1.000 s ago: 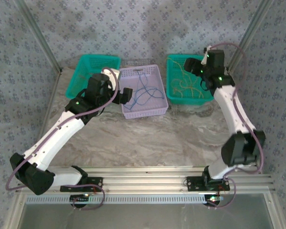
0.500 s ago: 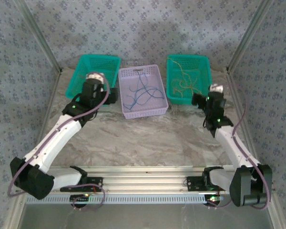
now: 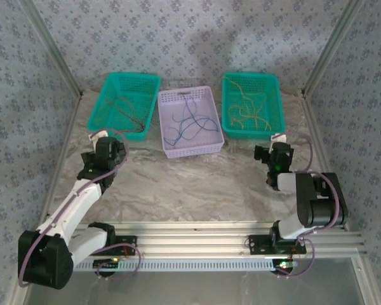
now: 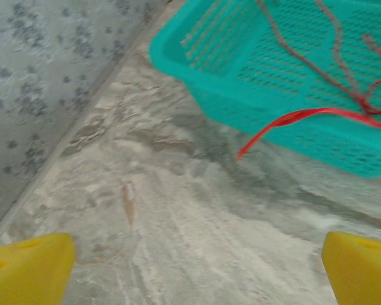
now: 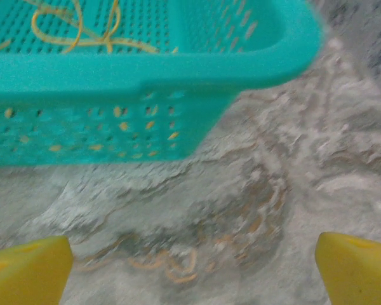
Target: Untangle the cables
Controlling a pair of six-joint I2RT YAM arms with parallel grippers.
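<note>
Cables lie grouped by colour in three baskets across the upper part of the overhead frame: red cables (image 3: 128, 113) in the left teal basket (image 3: 98, 105), blue cables (image 3: 189, 122) in the lavender basket (image 3: 193, 151) at centre, yellow cables (image 3: 246, 109) in the right teal basket (image 3: 278, 105). Left fingers (image 4: 28, 265) are spread fully wide and hold nothing, well above the marble tabletop (image 3: 197, 184). In the left wrist frame the red cables sit upper right, well ahead of the fingers, no contact. One red end drapes over the basket's near wall with its tip pointing lower left; long axis roughly left-right there, diagonal upper left to lower right overhead. Right fingers (image 5: 25, 264) are also spread wide and hold nothing. In the right wrist frame the yellow cables loop inside the basket at upper left, beyond the near wall, apart from the fingers, running mostly left-right. Blue strands run mostly top to bottom of the overhead frame, between the two arms, near neither.
</note>
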